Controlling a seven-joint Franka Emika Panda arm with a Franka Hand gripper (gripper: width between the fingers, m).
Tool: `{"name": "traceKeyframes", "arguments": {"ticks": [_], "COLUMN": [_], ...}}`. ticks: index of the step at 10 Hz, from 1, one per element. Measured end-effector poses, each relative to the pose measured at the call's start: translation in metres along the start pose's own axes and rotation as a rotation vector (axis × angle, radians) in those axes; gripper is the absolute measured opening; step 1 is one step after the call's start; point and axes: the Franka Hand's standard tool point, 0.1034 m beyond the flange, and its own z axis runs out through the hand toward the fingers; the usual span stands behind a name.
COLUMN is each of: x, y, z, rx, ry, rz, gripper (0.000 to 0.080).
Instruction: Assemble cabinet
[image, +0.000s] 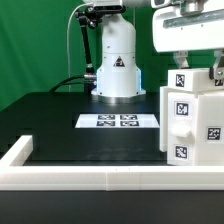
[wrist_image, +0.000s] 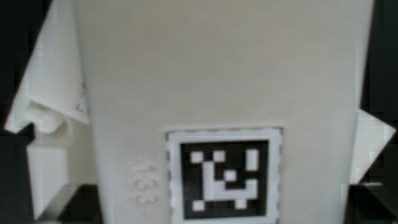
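The white cabinet body (image: 192, 125) stands at the exterior view's right, with several black-and-white tags on its faces. A smaller white cabinet panel (image: 180, 78) with several tags rises above the body's top, right under the robot's hand. My gripper (image: 196, 72) reaches down from above and is shut on this panel. In the wrist view the panel (wrist_image: 196, 90) fills the picture, one tag (wrist_image: 226, 170) facing the camera. My gripper (wrist_image: 222, 208) holds it across its width, and a dark fingertip (wrist_image: 64, 204) presses against each edge. The panel appears to rest on the body.
The marker board (image: 120, 121) lies flat on the black table in front of the robot base (image: 117, 62). A low white border frame (image: 70, 168) runs along the front and left edges. A green backdrop stands behind.
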Motion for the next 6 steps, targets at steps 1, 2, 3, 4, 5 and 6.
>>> {"name": "traceKeyframes", "arguments": {"ticks": [1, 2, 3, 4, 5, 6], "x": [-0.0013, -0.0035, -0.0055, -0.0072, -0.0080, -0.0102], "y": [0.0006, 0.0010, 0.0004, 0.0004, 0.0014, 0.0012], "z": [0.0000, 0.0004, 0.0002, 0.0005, 0.0004, 0.0004], "rx": [-0.001, -0.002, -0.002, 0.002, 0.021, 0.024], "ry": [0.000, 0.000, -0.001, -0.012, -0.027, -0.038], "rz": [0.102, 0.234, 0.302, 0.424, 0.549, 0.648], "gripper": [0.0563, 0.0563, 0.0563, 0.0563, 0.0563, 0.0563]}}
